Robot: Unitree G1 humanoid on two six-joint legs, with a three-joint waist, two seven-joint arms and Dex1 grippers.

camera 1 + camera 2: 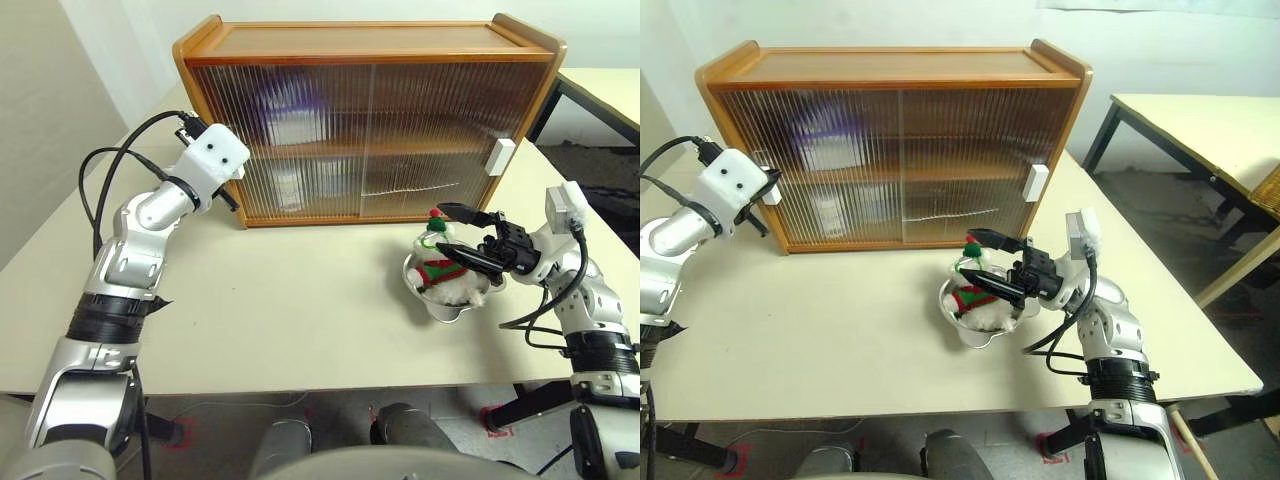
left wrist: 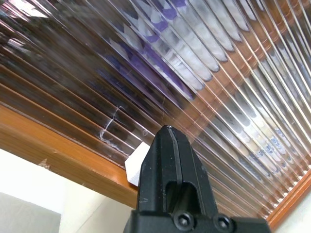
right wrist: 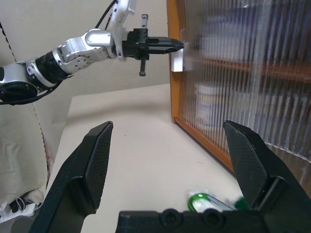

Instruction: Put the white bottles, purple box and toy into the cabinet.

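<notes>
Toy [image 1: 441,262] is lying in a metal bowl [image 1: 436,303] between the right gripper's [image 1: 452,232] wide-spread fingers; left gripper [image 3: 178,45], pinched closed, is touching the cabinet's [image 1: 360,40] handle [image 3: 178,61].

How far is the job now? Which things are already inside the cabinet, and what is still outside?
Done: behind the ribbed doors of the brown wooden cabinet, a purple shape shows on the upper shelf and a white jar-like shape below. In hand: the shut left gripper sits at the left door's white handle. Left: the striped plush toy lies in a metal bowl, between the open right gripper fingers.
</notes>
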